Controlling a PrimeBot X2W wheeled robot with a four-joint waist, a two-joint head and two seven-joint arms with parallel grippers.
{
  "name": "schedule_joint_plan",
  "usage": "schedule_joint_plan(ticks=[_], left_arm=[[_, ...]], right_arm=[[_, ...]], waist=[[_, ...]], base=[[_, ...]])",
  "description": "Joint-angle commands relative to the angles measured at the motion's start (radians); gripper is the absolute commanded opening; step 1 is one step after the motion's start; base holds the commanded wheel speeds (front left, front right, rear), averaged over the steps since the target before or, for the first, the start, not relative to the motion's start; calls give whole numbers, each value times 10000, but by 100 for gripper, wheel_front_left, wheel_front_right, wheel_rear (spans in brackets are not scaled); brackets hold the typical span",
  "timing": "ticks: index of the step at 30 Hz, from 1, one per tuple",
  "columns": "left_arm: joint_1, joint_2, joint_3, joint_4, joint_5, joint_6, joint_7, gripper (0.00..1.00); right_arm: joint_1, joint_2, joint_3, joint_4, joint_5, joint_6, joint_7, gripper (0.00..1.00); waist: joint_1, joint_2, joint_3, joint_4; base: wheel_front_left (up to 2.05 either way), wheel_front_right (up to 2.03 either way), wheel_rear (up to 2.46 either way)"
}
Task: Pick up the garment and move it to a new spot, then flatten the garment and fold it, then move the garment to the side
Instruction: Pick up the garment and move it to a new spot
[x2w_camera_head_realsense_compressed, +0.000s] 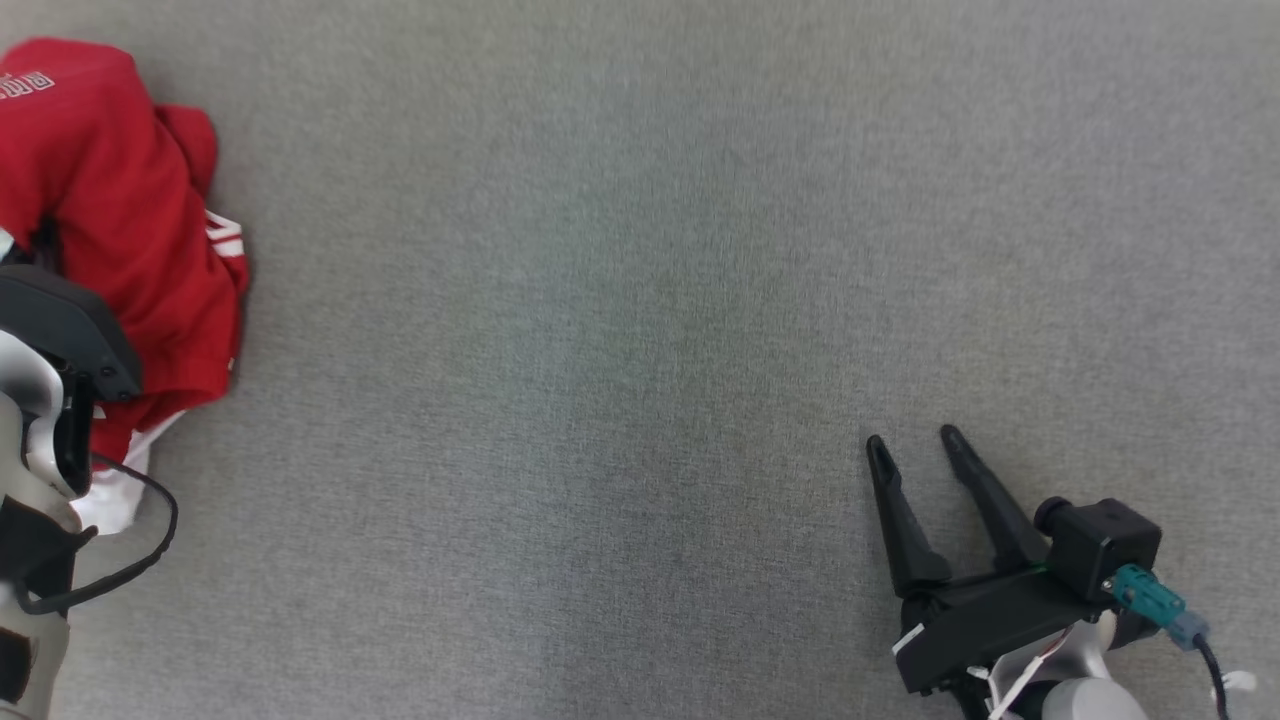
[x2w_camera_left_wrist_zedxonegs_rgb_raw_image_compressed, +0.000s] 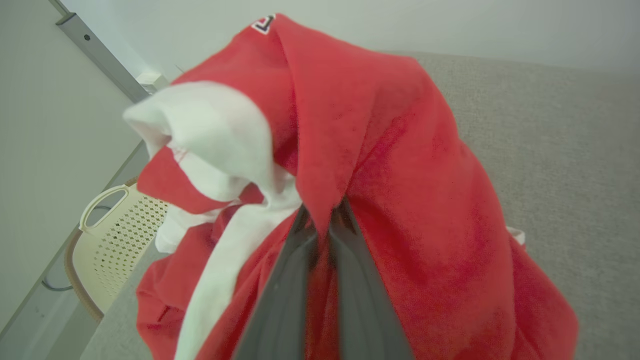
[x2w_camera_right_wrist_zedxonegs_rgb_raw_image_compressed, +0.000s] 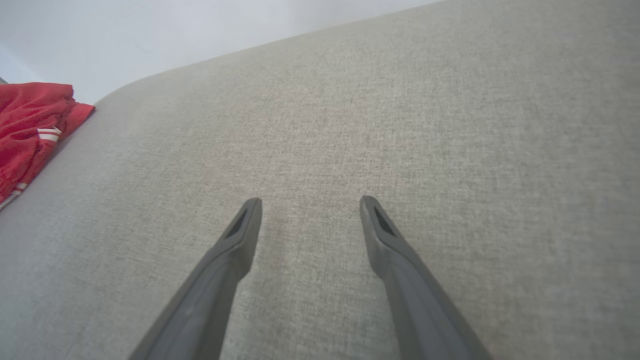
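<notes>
Red cloth with white panels made up the garment (x2w_camera_head_realsense_compressed: 130, 220), which sat bunched at the far left edge of the head view on the grey fabric-covered tabletop (x2w_camera_head_realsense_compressed: 640, 300). The dark housing of the left arm (x2w_camera_head_realsense_compressed: 60, 330) overlapped the lower part of the heap, and a thin black cable (x2w_camera_head_realsense_compressed: 150, 540) looped just beside it. In the left wrist view the left fingers (x2w_camera_left_wrist_zedxonegs_rgb_raw_image_compressed: 285, 290) stood almost together, pinching a ridge of red fabric between their tips. The garment (x2w_camera_left_wrist_zedxonegs_rgb_raw_image_compressed: 400, 175) draped over and down both sides of them. A white section of cloth bulged to the left of the pinched fold, and a small embroidered mark showed at the top of the heap. Behind it stood a cream perforated chair (x2w_camera_left_wrist_zedxonegs_rgb_raw_image_compressed: 115, 235) below the tabletop edge and a pale wall with a metal strip (x2w_camera_left_wrist_zedxonegs_rgb_raw_image_compressed: 95, 47). The right fingers (x2w_camera_head_realsense_compressed: 900, 520) were spread apart and gripped nothing. They lay at the lower right of the head view, well apart from the garment, with bare tabletop between. A teal connector (x2w_camera_head_realsense_compressed: 1145, 590) sat on the right wrist. In the right wrist view the right fingers (x2w_camera_right_wrist_zedxonegs_rgb_raw_image_compressed: 220, 270) pointed across the tabletop (x2w_camera_right_wrist_zedxonegs_rgb_raw_image_compressed: 450, 125), and the garment (x2w_camera_right_wrist_zedxonegs_rgb_raw_image_compressed: 30, 125) appeared at the far left edge, with white stripes visible on one fold.
</notes>
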Motion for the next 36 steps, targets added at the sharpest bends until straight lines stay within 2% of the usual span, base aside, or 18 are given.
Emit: schedule_joint_plan(ticks=[1, 7, 14, 18, 26, 32, 36], left_arm=[[-59, 111, -56, -34, 137, 61, -165, 0], [-255, 233, -411, -502, 550, 295, -647, 0], [-221, -275, -638, -1544, 493, 39, -1033, 0], [7, -853, -657, -2437, 140, -126, -1239, 0], [1118, -1853, -1564, -4574, 109, -378, -917, 0], [2176, -2214, -2473, -5750, 39, -636, -396, 0], [2853, -2397, -2982, -6004, 10, -677, -111, 0]], right_arm=[[-42, -10, 83, 121, 136, -21, -133, 100], [-122, -11, 290, 882, 623, -21, -601, 100], [-158, -10, 450, 1617, 1142, -21, -1105, 100], [-234, -14, 425, 2017, 1350, -21, -1372, 100], [-317, -8, 285, 2564, 1612, -21, -1755, 100], [-374, -10, 304, 2718, 1705, -21, -1897, 100], [-458, -7, 431, 2793, 1817, -21, -1992, 100]], waist=[[0, -2, -683, 71], [0, -2, -1753, -32], [0, -2, -2732, -483], [0, -2, -3200, -1041], [0, -2, -3672, -2494], [0, -2, -3651, -3535], [0, -2, -3545, -4163]], base=[[0, 0, 0], [0, 0, 0], [0, 0, 0], [0, 0, 0], [0, 0, 0], [0, 0, 0], [0, 0, 0]])
